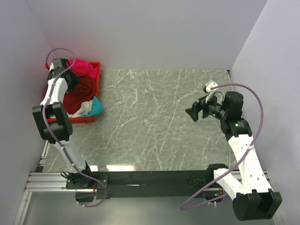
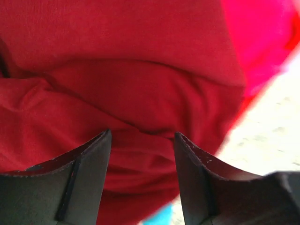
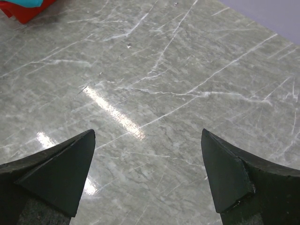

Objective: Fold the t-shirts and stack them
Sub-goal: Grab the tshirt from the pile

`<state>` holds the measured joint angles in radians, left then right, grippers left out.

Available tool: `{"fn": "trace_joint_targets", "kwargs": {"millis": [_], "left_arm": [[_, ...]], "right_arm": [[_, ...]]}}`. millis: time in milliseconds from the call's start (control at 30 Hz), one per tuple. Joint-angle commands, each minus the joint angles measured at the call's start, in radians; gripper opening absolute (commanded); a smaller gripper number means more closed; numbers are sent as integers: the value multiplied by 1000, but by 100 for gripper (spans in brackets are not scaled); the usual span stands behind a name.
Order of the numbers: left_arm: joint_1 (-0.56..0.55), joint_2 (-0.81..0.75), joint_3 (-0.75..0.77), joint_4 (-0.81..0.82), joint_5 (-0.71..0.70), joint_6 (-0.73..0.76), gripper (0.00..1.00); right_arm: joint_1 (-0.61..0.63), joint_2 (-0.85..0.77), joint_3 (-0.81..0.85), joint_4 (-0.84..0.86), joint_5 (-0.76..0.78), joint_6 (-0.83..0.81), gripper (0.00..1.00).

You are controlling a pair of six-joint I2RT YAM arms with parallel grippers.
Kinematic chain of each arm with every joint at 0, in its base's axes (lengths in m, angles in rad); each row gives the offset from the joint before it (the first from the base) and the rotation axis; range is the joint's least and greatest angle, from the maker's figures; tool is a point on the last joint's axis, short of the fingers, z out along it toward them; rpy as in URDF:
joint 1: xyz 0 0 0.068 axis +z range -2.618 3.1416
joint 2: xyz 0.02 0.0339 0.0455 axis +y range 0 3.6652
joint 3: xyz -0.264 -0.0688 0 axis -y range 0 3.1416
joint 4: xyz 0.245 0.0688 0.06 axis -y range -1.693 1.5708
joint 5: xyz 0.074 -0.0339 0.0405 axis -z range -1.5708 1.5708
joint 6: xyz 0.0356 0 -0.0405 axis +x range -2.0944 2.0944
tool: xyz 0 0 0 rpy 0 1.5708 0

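Note:
The t-shirts lie heaped in a red crate (image 1: 87, 120) at the table's far left: a dark red one (image 1: 75, 99), a magenta one (image 1: 85, 68), a cream-white one (image 1: 85, 109) and a cyan one (image 1: 97, 107). My left gripper (image 1: 70, 80) is down in the heap. In the left wrist view its jaws (image 2: 142, 133) stand apart, with a raised fold of the dark red t-shirt (image 2: 140, 89) between and beyond the tips, magenta cloth (image 2: 265, 42) at the right. My right gripper (image 1: 191, 112) hovers open over bare table (image 3: 148, 133), holding nothing.
Grey marble tabletop (image 1: 154, 122) spreads between the arms. White walls close in at the left, back and right. The crate's corner (image 3: 23, 14) shows at the top left of the right wrist view. A black rail runs along the near edge.

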<state>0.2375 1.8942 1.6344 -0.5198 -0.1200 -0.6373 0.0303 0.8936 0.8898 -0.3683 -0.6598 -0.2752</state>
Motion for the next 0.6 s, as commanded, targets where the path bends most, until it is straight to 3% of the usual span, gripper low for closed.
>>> {"fn": "trace_joint_targets", "kwargs": {"millis": [0,100,133,233,367,567], "left_arm": [[3,43,77,-98,-84,4,61],[3,55,65,-71,-107,7,57],[3,62,83,-74,-112,8,45],[2,78,137,-106,-102,8,22],[-18,2,153,-88,-127,33,4],[-23,-174,145,-40,-118,59,0]], "right_arm": [[2,-28,-5,17,-1,-5,100],[2,-25,-5,15,-3,-7,100],[2,-25,-6,15,-1,-9,100],[2,-25,-8,19,8,-9,100],[2,-22,-9,20,6,-9,100],[2,-15,-9,19,12,-13,100]]}}
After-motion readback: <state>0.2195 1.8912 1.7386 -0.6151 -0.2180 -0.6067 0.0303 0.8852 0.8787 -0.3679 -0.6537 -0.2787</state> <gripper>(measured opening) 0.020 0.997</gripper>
